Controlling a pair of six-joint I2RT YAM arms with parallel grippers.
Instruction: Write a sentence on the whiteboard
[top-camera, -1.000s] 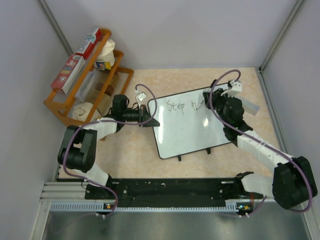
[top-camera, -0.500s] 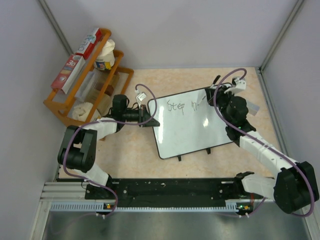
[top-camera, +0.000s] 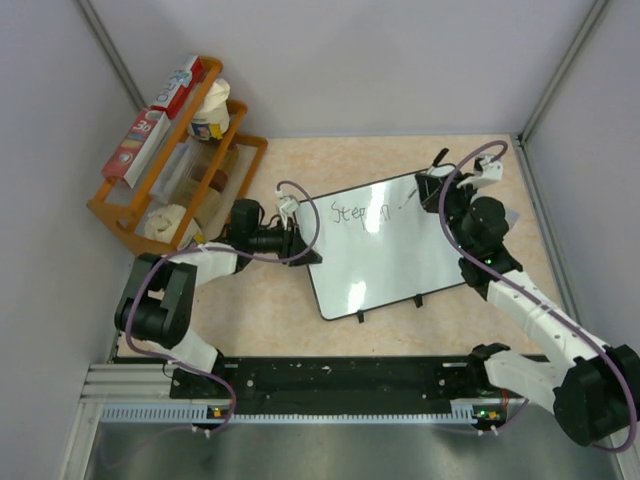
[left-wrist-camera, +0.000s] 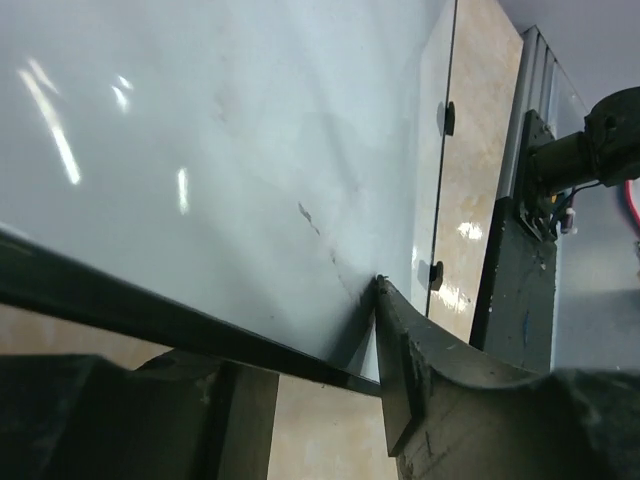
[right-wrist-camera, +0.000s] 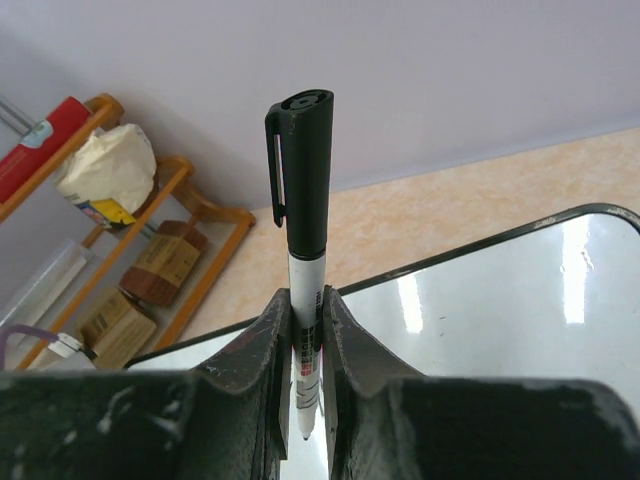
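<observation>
1. The whiteboard (top-camera: 385, 260) was a glossy white rectangle with a thin black rim and rounded corners. It lay flat and askew in the middle of the mottled peach table (top-camera: 262, 305).
2. 2 small black clips (top-camera: 359, 316) stuck out from the board's near edge.
3. The sentence (top-camera: 365, 213) was thin dark handwriting across the board's far part. "Step" was legible, but the strokes after it were too small to read.
4. The left gripper (top-camera: 300, 240) was opening around the board's left edge. Only the left wrist view showed the black rim running between the 2 matte black fingers (left-wrist-camera: 425, 385). That view also showed faint smudges and streaked light reflections on the shiny surface.
5. The right gripper (top-camera: 432, 188) was over the board's far right corner, where the top view showed it plainly.
6. The right wrist view showed its fingers pinched tight on a marker (right-wrist-camera: 305, 200). The marker had a slim white barrel and a black clip cap at the upper end, and its tip pointed down toward the board. Whether the tip touched the surface could not be told.
7. An orange wooden rack (top-camera: 112, 212) stood at the far left, holding boxes and soft packages. The right wrist view caught it in the background beyond the board.
</observation>
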